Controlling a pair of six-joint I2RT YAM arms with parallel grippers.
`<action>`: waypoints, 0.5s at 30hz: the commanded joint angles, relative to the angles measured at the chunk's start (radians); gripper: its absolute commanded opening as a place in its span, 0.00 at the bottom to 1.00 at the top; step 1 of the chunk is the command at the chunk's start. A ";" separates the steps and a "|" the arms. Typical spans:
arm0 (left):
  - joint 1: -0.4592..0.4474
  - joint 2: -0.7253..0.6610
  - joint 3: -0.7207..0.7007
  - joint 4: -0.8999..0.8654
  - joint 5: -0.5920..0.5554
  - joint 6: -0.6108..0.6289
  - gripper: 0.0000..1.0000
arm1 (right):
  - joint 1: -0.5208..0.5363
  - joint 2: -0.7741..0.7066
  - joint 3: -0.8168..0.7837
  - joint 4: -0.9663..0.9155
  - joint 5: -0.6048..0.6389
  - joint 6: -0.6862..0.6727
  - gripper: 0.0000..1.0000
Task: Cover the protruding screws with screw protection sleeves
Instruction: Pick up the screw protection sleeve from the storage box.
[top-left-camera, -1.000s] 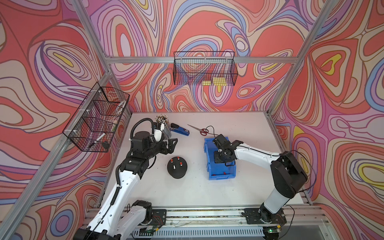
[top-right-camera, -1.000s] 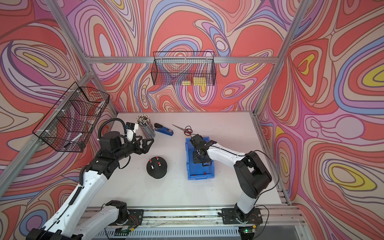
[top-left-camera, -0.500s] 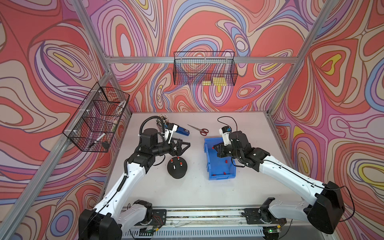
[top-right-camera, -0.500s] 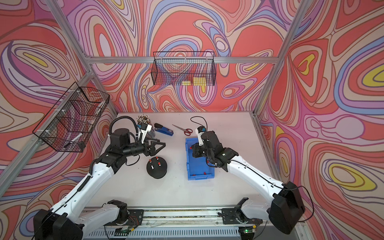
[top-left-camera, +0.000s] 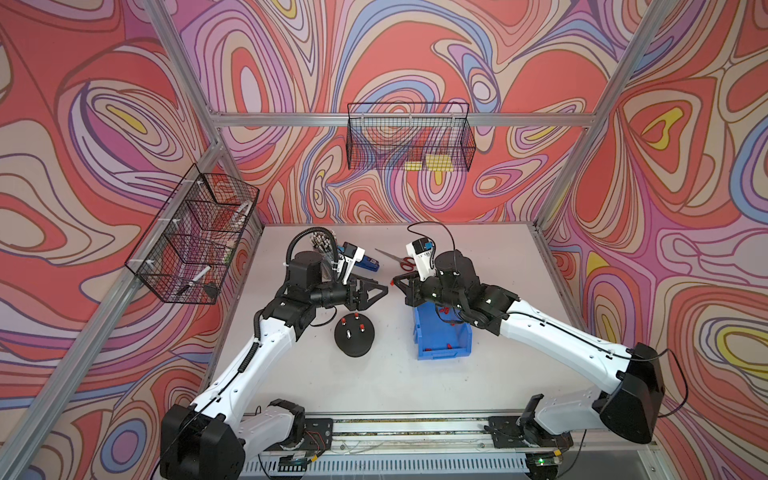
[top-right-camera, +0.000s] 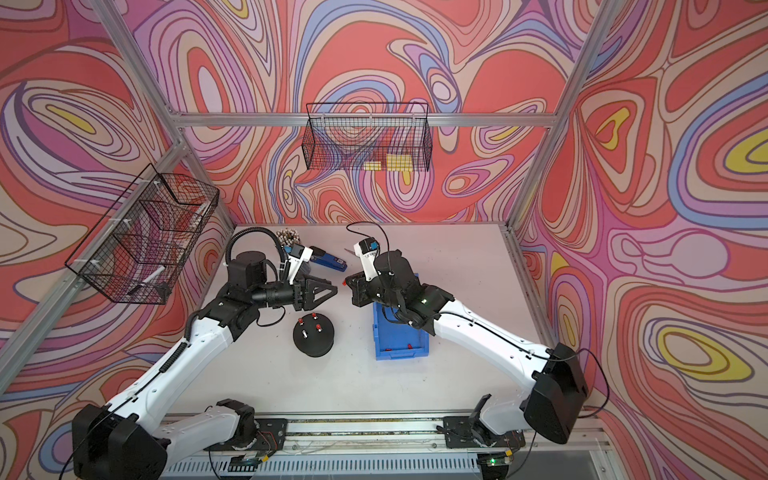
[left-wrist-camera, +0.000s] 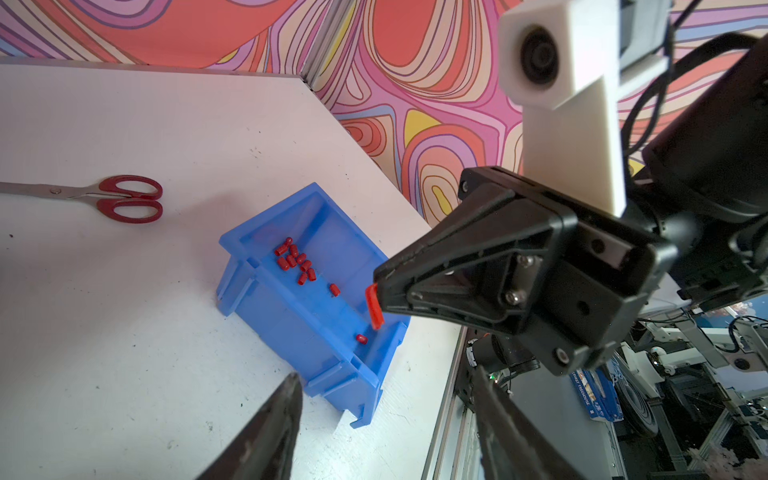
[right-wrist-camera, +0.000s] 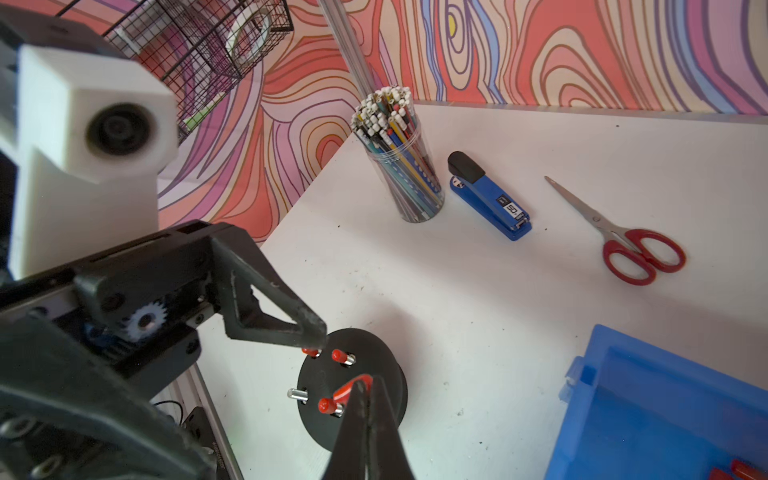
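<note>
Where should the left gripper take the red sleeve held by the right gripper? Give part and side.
Take the red sleeve by the free length that juts crosswise past the tips of the shut right gripper. Bring the open left gripper in head-on from its own side, likely with jaws straddling the round wall; the two grippers face tip to tip.

The left arm (top-left-camera: 266, 345) and right arm (top-left-camera: 552, 336) reach inward with wrists level, the left gripper (top-left-camera: 383, 287) and right gripper (top-left-camera: 395, 283) facing tip to tip, just apart. Left jaws stand apart; right jaws pinch a red sleeve (left-wrist-camera: 374, 306)
</note>
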 joint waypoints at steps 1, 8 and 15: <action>-0.006 0.010 0.031 -0.024 0.015 0.016 0.60 | 0.014 0.017 0.028 0.016 -0.015 0.004 0.00; -0.005 0.024 0.041 -0.033 0.021 0.010 0.38 | 0.030 0.026 0.041 0.016 -0.025 0.004 0.00; -0.006 0.031 0.045 -0.036 0.023 0.009 0.24 | 0.035 0.029 0.041 0.017 -0.031 0.002 0.00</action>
